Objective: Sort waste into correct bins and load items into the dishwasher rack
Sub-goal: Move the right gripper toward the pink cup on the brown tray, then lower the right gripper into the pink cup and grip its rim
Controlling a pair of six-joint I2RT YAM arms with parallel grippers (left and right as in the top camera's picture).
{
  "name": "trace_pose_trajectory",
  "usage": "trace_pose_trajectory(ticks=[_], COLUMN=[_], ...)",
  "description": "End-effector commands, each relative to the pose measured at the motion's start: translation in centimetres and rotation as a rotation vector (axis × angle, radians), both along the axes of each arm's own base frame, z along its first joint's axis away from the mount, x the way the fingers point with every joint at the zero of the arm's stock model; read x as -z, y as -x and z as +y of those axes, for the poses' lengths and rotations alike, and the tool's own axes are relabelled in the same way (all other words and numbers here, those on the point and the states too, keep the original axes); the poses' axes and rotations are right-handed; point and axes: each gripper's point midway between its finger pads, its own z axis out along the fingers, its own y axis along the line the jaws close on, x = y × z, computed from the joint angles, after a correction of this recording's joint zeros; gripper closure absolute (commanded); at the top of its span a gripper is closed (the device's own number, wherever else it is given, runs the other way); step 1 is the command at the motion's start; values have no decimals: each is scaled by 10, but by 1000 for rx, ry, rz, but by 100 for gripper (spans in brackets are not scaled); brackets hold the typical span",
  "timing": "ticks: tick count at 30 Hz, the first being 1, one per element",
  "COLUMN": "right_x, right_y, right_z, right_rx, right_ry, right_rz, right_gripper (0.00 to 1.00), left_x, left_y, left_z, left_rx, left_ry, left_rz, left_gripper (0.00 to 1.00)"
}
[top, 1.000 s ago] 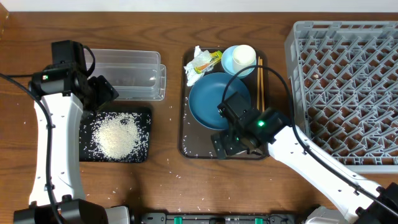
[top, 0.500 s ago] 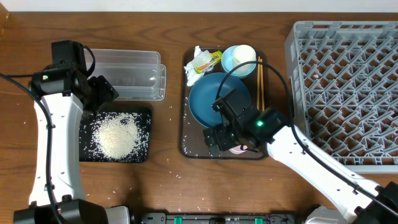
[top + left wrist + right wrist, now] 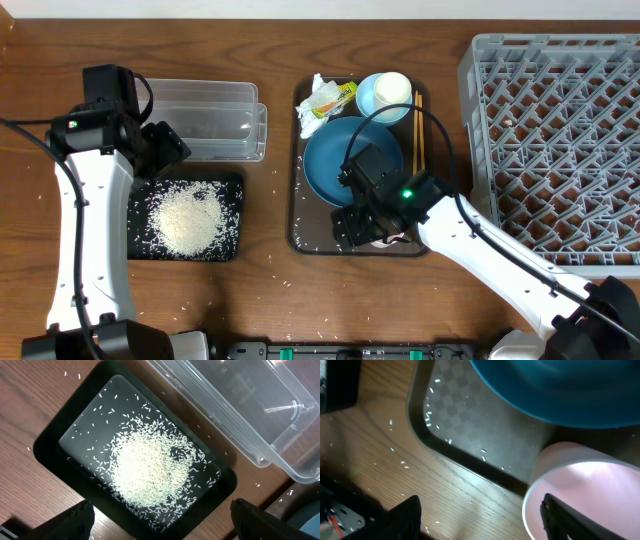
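Now the pink cup (image 3: 580,477) sits in the brown tray's (image 3: 470,474) near right corner. The right gripper (image 3: 480,512) hangs directly over it, jaws wide, one finger apparently inside the rim. The right arm is nearer.

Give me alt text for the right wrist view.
The open right gripper straddles the rim of a pink cup on a brown tray, beside a dark-blue bowl; rice grains dot tray and table.

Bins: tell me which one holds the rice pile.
The shallow black tray, heaped with white rice; the clear tub beside it holds no pile.
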Motion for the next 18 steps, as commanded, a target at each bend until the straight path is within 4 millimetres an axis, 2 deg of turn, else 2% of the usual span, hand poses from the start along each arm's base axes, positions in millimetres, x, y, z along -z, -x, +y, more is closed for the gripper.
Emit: trace_pose_trajectory(ticks=[1, 7, 10, 13, 18], right_x=[3, 27, 38, 45, 47], right_y=[-2, -11, -11, -10, -9], right_z=[3, -20, -23, -23, -22], right_rx=[-7, 100, 115, 113, 134], right_ry=[22, 178, 211, 227, 230], right_rz=[-15, -13, 7, 21, 32], right_gripper=[27, 41, 47, 48, 54], left_x=[-2, -2, -2, -2, -2], left_y=[3, 3, 3, 3, 3], left_z=[0, 0, 0, 0, 0], left_rx=[-6, -6, -6, -6, -6], left_ry=[-1, -1, -1, -1, -1], left_rz=[-9, -9, -9, -9, -9], left_gripper=[10, 10, 10, 10, 10])
